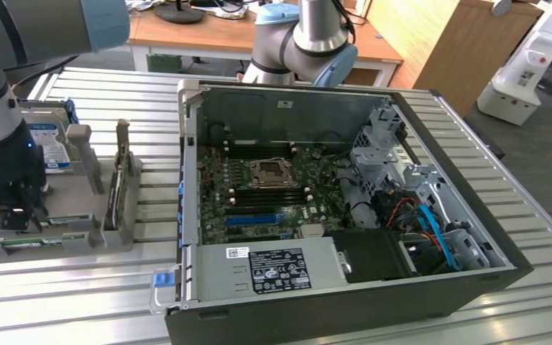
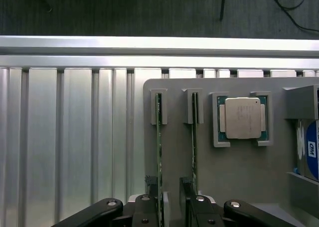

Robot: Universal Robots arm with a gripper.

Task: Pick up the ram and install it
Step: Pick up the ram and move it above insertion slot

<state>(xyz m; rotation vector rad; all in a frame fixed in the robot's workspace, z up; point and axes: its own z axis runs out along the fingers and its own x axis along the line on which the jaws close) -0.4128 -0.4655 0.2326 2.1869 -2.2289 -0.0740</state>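
Gripper (image 2: 171,189) jaws open, positioned low over grey holder (image 2: 239,172), ram (image 2: 158,147) upright on edge just beside one fingertip, second stick (image 2: 194,147) beside the other, CPU chip (image 2: 242,118) further out

Ribbed metal table (image 1: 65,302) carries a grey parts holder (image 1: 84,241) and an open computer case (image 1: 353,310)

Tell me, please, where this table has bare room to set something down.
The table is bare between the grey holder and the near edge, and to the exterior view's right of the computer case. Crowded: the holder, under the open gripper, and the case's inside.
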